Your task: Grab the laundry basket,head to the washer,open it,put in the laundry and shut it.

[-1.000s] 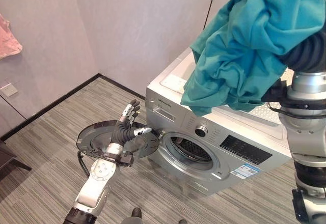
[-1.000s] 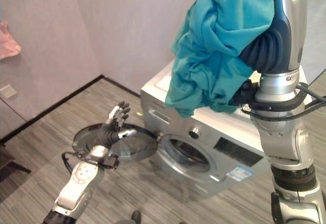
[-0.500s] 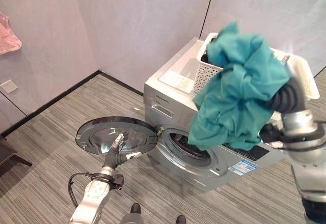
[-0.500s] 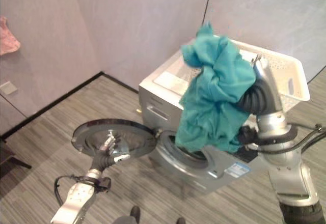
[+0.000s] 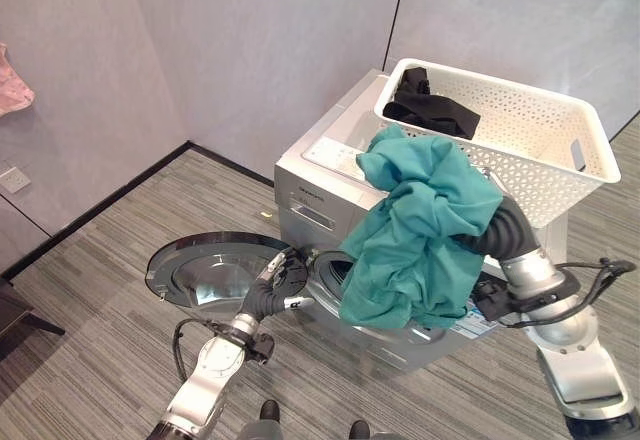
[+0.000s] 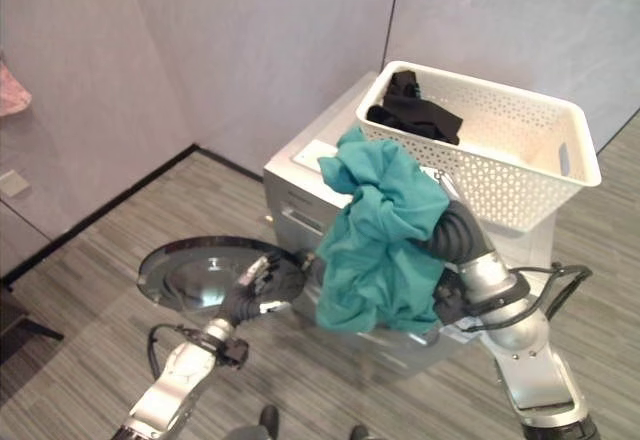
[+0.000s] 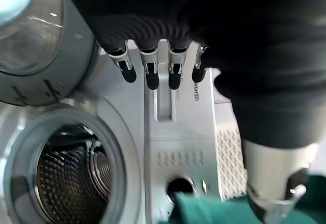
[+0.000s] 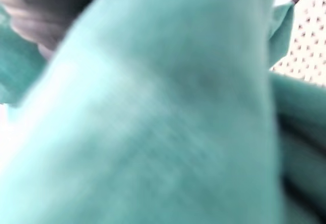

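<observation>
The left hand [image 5: 268, 298], fingers straight, hovers by the open washer door [image 5: 215, 270]. A teal garment [image 5: 420, 230] hides the right hand's fingers and covers the drum opening. Behind, the laundry basket [image 5: 520, 150] holds dark clothes [image 5: 428, 110] atop the washer [image 5: 315, 185].

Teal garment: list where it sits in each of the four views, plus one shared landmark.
Left eye view: teal garment right of centre, hanging before the washer.
Right eye view: centre, below the white basket.
Left wrist view: bottom edge.
Right wrist view: across the frame.
Landmark: washer.
</observation>
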`<state>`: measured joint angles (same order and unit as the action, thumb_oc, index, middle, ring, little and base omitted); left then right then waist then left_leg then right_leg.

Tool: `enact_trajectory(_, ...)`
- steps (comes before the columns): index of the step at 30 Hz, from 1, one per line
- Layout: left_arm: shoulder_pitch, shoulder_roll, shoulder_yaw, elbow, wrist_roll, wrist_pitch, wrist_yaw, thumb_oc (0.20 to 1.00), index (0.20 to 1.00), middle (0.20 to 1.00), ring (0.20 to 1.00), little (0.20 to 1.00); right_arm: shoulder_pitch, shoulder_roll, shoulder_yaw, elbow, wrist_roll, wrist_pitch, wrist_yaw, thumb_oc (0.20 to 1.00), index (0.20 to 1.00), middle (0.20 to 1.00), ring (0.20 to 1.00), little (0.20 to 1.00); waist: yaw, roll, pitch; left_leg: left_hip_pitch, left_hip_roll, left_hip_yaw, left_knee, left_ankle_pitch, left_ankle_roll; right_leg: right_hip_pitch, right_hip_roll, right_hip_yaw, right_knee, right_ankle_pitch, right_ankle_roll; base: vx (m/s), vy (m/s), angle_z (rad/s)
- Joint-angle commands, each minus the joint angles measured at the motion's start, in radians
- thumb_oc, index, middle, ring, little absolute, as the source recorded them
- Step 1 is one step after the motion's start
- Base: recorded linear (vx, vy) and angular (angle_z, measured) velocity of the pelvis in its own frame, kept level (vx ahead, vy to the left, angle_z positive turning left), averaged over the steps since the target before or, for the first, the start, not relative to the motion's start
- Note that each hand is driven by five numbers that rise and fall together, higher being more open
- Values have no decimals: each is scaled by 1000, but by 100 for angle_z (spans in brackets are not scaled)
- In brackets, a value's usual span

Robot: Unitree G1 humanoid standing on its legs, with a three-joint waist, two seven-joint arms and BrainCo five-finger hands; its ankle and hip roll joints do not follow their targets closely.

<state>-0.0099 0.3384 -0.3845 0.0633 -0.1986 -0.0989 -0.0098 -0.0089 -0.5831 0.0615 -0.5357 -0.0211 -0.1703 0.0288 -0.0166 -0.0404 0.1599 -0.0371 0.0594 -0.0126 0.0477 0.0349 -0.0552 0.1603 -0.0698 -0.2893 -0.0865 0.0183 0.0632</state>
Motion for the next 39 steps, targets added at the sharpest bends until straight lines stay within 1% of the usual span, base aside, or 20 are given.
enact_trajectory(1, -35, -7, -44, 16, -43, -49, -3, 1000, 1000, 1000, 1000, 1000, -55, -8, -4, -37, 47, -31, -24, 200, 200, 200, 200, 200, -17, 25, -75, -99, 85, 87, -18, 90, -37, 2, 55, 10, 137, -229, -60, 24, 14, 3)
enact_trajectory(6, -83, -21, -83, 42, -59, -43, 10, 1000, 1000, 1000, 1000, 1000, -62, -1, 22, -42, 48, -29, -41, 200, 200, 200, 200, 200, -26, 29, -72, -103, 85, 96, -27, 92, -41, -3, 52, 7, 134, -229, -58, 5, 1, 1)
enact_trajectory(7, -100, -30, -94, 49, -84, -43, 22, 1000, 1000, 1000, 1000, 1000, -66, 0, 32, -46, 47, -27, -49, 200, 200, 200, 200, 200, -30, 32, -69, -104, 85, 100, -29, 92, -41, -8, 50, 6, 133, -229, -58, 0, 0, 0)
enact_trajectory(12, -139, -52, -112, 63, -125, -42, 33, 1000, 1000, 1000, 1000, 1000, -70, 6, 46, -46, 49, -23, -60, 200, 200, 200, 200, 200, -38, 34, -66, -105, 86, 111, -31, 93, -43, -9, 48, 3, 133, -229, -57, 17, 6, 3)
enact_trajectory(17, -203, -102, -150, 113, -197, -31, 56, 1000, 1000, 1000, 1000, 1000, -88, 18, 70, -40, 53, -16, -73, 200, 200, 200, 200, 200, -53, 35, -71, -95, 85, 125, -41, 92, -40, -8, 47, 10, 126, -226, -55, 26, 11, 2)
enact_trajectory(21, -267, -128, -165, 145, -228, -32, 83, 1000, 1000, 1000, 1000, 1000, -93, 23, 92, -28, 58, -12, -80, 200, 200, 200, 200, 200, -65, 34, -76, -89, 85, 135, -51, 91, -39, -11, 47, 16, 123, -226, -53, 38, 15, 0)
enact_trajectory(28, -327, -129, -167, 117, -271, -31, 91, 1000, 1000, 1000, 1000, 1000, -66, 24, 125, -3, 51, 5, -65, 200, 200, 200, 200, 200, -74, 33, -70, -92, 82, 137, -51, 87, -35, -17, 45, 20, 123, -226, -53, 13, 4, -2)
enact_trajectory(29, -356, -134, -187, 104, -291, -25, 90, 1000, 1000, 1000, 1000, 1000, -81, 25, 148, 7, 55, 10, -58, 200, 200, 200, 200, 200, -74, 33, -66, -93, 79, 138, -50, 85, -33, -22, 43, 20, 125, -226, -53, 16, 8, -4)
enact_trajectory(34, -382, -149, -211, 80, -347, -14, 92, 1000, 1000, 1000, 1000, 1000, -109, 29, 188, 26, 59, 21, -57, 200, 200, 200, 200, 200, -71, 36, -50, -102, 74, 135, -51, 85, -29, -35, 40, 17, 131, -226, -52, 0, 2, 2)
enact_trajectory(39, -395, -152, -238, 66, -369, 0, 85, 1000, 1000, 1000, 1000, 1000, -114, 29, 218, 32, 54, 38, -49, 200, 200, 200, 200, 200, -70, 42, -29, -113, 69, 138, -47, 82, -24, -51, 35, 15, 135, -224, -51, -3, 1, 4)
